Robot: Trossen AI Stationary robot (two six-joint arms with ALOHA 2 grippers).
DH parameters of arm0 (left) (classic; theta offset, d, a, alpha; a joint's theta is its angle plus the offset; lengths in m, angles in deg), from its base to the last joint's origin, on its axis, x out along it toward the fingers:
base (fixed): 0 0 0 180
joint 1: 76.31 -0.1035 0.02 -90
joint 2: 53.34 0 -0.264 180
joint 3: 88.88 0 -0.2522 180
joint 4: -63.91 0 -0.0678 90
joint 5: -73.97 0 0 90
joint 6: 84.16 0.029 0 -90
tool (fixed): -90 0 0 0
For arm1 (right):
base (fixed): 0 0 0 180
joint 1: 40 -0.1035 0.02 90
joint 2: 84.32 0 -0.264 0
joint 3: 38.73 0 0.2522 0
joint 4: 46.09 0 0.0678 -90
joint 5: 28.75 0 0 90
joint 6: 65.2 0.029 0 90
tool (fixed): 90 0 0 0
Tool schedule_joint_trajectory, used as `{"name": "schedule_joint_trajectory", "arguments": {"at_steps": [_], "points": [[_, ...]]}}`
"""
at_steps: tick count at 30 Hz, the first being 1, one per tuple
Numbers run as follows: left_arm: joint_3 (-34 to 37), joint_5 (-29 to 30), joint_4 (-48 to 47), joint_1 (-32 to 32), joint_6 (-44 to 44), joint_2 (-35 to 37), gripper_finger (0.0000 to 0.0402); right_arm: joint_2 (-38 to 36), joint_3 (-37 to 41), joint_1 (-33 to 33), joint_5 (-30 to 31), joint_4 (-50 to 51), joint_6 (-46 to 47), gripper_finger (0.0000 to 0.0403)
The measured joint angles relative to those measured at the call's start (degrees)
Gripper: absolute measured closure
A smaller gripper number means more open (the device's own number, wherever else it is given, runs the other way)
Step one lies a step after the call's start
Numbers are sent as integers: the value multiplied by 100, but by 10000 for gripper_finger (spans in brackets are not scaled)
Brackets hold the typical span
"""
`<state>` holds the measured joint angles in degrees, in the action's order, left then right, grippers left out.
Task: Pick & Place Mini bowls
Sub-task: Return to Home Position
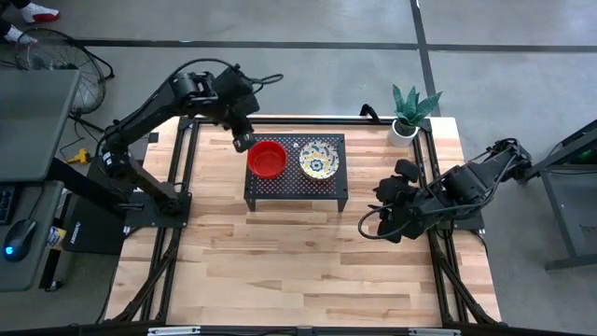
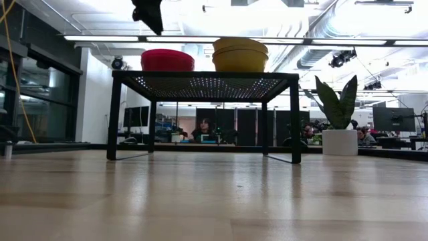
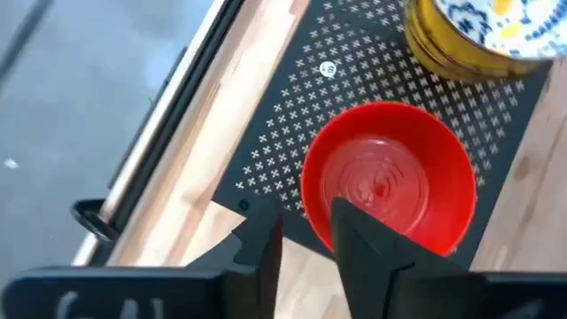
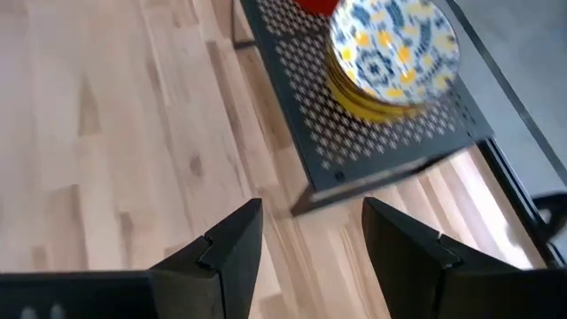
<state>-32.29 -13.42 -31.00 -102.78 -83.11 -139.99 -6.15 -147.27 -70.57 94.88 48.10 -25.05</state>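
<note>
A black perforated rack point(image 1: 328, 185) stands on the wooden table. On its top sit a red mini bowl point(image 1: 267, 158) and, to its right, a stack of cream-yellow floral mini bowls point(image 1: 319, 159). In the low view the red bowl point(image 2: 167, 60) and the yellow stack point(image 2: 241, 55) rest by their bases on the rack top. My left gripper point(image 1: 244, 140) hovers nearly closed just above the red bowl's far-left rim point(image 3: 319, 190), clear of it in the low view point(image 2: 150, 17). My right gripper point(image 1: 387, 219) is open and empty, high over the table's right, facing the rack point(image 4: 306, 239).
A small white pot with a green plant point(image 1: 406, 126) stands at the table's far right corner, also in the low view point(image 2: 340, 140). Bare wood lies in front of the rack point(image 1: 289, 261). People sit at desks in the room behind the table.
</note>
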Motion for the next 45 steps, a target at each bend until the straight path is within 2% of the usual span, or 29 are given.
{"name": "schedule_joint_trajectory", "arguments": {"at_steps": [5,12,16,20,26,29,31,36,41,45], "points": [[218,583,206,507,120,38,346,-186,1,-183,406,448,310,220],[873,367,1418,990,669,264,397,-650,0,-822,1078,886,866,220],[1653,554,2223,1251,636,750,396,-1020,255,-1209,1519,859,1123,220],[2787,550,3478,1556,623,1604,395,-1642,1204,-1421,1805,714,1846,220],[4823,576,5241,1913,604,3074,395,-2595,2750,-1429,1967,-390,2137,220],[5652,578,6088,2056,609,3756,395,-2977,3271,-1359,2263,-1074,2060,220],[6147,580,6302,2136,607,4174,395,-3188,3565,-1290,2383,-1554,1881,220],[7383,586,7330,2364,609,5079,395,-3536,4255,-905,2371,-2426,1682,220],[8462,589,7966,2427,468,6262,395,-3727,4889,-404,2101,-3440,1573,220],[9055,380,7886,2425,458,7062,395,-3785,5313,-64,1934,-4125,1494,220]]}}
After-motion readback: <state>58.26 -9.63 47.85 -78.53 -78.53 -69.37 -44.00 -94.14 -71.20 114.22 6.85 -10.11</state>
